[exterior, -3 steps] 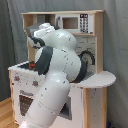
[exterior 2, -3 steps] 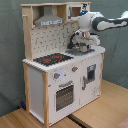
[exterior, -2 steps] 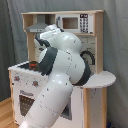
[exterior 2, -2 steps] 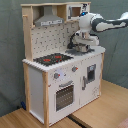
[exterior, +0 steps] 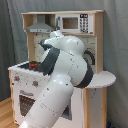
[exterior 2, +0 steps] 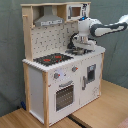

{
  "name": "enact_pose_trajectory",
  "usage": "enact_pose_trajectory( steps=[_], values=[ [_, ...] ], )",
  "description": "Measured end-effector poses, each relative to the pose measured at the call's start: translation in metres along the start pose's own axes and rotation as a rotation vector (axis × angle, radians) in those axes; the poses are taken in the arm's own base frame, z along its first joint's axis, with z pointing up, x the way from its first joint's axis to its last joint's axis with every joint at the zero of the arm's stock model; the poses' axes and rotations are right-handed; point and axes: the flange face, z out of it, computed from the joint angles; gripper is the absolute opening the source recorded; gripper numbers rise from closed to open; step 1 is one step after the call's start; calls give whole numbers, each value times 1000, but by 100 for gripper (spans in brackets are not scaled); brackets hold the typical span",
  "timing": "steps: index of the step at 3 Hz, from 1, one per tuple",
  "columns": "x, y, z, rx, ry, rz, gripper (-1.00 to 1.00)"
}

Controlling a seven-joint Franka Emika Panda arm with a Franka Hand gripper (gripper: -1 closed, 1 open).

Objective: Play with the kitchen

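The kitchen (exterior 2: 60, 85) is a tall white and light-wood toy with a black stovetop (exterior 2: 52, 59), a grey sink (exterior 2: 84, 51), an oven door (exterior 2: 64, 95), knobs (exterior 2: 57, 76), a hood (exterior 2: 49, 20) and a microwave shelf (exterior 2: 76, 10). In the second exterior view my arm reaches in from the right and my gripper (exterior 2: 79, 44) hangs just over the sink, beside the black faucet. In the first exterior view my white arm (exterior: 62, 75) covers the middle of the kitchen (exterior: 92, 50) and hides the gripper and sink; the stovetop (exterior: 29, 64) and microwave (exterior: 72, 22) show.
A white rounded side shelf (exterior: 102, 79) sticks out from the kitchen on the first exterior view's right. The kitchen stands on a wooden floor (exterior 2: 107, 107) before a grey curtain (exterior 2: 10, 60).
My arm has dipped slightly over the sink area. Nothing on the kitchen has visibly moved.
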Motion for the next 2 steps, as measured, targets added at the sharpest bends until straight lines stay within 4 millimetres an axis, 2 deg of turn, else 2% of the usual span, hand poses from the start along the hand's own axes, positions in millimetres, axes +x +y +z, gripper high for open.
enact_pose_trajectory(
  steps=[1, 2],
  values=[
    [8, -2, 5, -3, 46, -2, -100],
    [8, -1, 5, -6, 55, 0, 100]
  ],
)
